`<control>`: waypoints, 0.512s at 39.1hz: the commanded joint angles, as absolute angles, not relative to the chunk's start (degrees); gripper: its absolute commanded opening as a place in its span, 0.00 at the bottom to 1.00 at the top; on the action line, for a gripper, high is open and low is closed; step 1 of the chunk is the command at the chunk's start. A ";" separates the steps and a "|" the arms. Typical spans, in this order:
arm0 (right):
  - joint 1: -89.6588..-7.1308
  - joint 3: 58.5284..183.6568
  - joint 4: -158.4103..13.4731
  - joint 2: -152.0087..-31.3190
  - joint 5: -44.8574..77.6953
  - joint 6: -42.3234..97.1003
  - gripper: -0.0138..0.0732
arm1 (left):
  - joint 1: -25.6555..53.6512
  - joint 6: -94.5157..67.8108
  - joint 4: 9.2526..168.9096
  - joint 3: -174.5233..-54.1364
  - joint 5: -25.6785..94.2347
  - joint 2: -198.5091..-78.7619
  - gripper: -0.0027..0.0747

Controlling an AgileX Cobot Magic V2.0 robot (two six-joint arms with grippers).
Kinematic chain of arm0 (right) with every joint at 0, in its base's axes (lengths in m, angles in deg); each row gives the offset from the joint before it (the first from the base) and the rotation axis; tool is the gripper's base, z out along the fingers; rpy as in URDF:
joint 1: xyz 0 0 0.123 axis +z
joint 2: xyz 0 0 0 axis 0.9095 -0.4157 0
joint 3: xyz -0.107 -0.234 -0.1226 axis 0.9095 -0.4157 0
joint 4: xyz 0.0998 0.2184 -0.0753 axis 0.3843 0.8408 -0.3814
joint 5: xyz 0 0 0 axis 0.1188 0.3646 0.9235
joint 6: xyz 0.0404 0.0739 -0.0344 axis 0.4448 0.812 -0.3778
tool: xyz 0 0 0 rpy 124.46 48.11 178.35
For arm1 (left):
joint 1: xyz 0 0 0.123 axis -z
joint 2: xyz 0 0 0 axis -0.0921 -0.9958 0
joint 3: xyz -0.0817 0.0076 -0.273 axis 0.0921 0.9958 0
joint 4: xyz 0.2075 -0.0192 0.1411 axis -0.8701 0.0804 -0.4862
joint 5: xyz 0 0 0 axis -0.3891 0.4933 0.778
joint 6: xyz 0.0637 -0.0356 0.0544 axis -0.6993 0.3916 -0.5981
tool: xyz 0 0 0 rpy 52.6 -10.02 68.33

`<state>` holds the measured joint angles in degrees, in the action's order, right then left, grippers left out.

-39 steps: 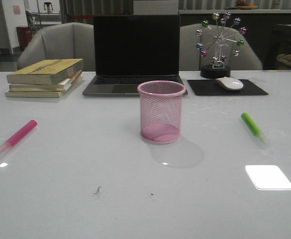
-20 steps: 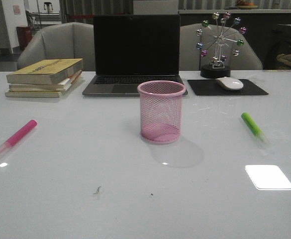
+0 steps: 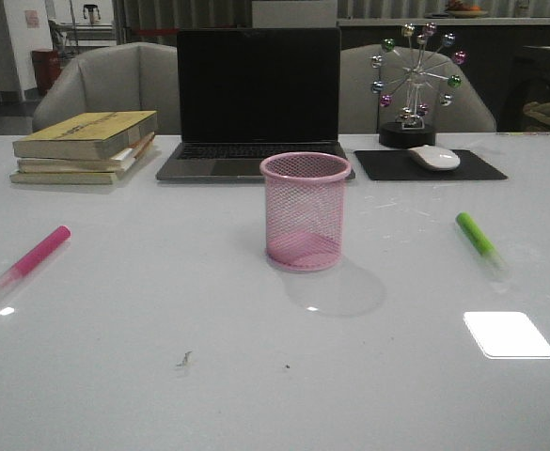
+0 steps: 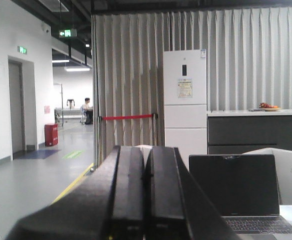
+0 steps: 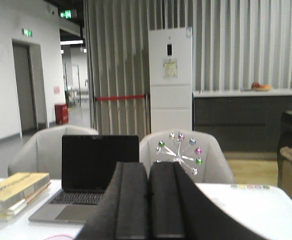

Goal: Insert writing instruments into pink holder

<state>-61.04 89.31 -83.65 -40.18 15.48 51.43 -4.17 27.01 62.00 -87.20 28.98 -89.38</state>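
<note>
The pink holder (image 3: 305, 211) stands upright and empty at the table's centre; a sliver of its rim (image 5: 60, 237) shows in the right wrist view. A hot pink highlighter (image 3: 30, 261) lies flat on the left, its clear cap toward me. The bright green highlighter (image 3: 479, 242) lies flat on the right, cap also toward me. Neither arm appears in the front view. My left gripper (image 4: 145, 149) is shut with nothing in it, pointing level over the table toward the room. My right gripper (image 5: 148, 165) is likewise shut and empty, aimed at the laptop.
An open laptop (image 3: 256, 103) sits behind the holder. A stack of books (image 3: 85, 147) is back left. A mouse (image 3: 433, 157) on a black pad (image 3: 430, 165) and a ferris-wheel ornament (image 3: 413, 85) are back right. Two chairs stand behind the table.
</note>
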 commanded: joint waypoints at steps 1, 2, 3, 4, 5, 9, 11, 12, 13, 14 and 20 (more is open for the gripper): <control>-60.99 96.44 -83.65 -46.94 14.38 51.42 0.18 | -3.80 27.71 62.04 -93.75 25.45 -96.50 0.15; -60.99 97.82 -83.65 -48.65 14.56 51.42 0.18 | -3.80 27.71 62.04 -95.17 25.68 -98.38 0.15; -60.99 98.76 -83.65 -50.37 14.56 51.42 0.18 | -3.80 27.71 62.04 -96.19 26.31 -100.38 0.15; -60.99 99.93 -83.65 -52.08 14.56 51.42 0.18 | -3.80 27.71 62.04 -97.51 26.93 -101.88 0.15; -60.99 100.92 -83.65 -53.38 14.51 51.42 0.18 | -3.80 27.71 62.04 -98.72 27.72 -103.89 0.15; -60.99 102.82 -83.65 -59.10 13.68 51.42 0.18 | -3.80 27.71 62.91 -102.01 31.15 -110.41 0.15; -60.99 102.90 -83.65 -61.55 13.32 51.42 0.18 | -3.80 27.71 63.84 -102.94 32.92 -113.17 0.15; -60.99 102.90 -83.65 -62.89 13.42 51.42 0.18 | -3.80 27.71 64.71 -103.16 33.83 -114.55 0.15; -60.99 102.90 -83.65 -64.22 13.65 51.42 0.18 | -3.80 27.71 65.62 -103.30 34.55 -115.86 0.15; -60.99 102.90 -83.65 -65.79 13.86 51.42 0.18 | -3.80 27.71 66.58 -103.30 35.66 -117.07 0.15; -60.99 102.90 -83.65 -72.38 17.08 51.42 0.18 | -3.80 27.71 67.37 -103.30 41.48 -123.64 0.15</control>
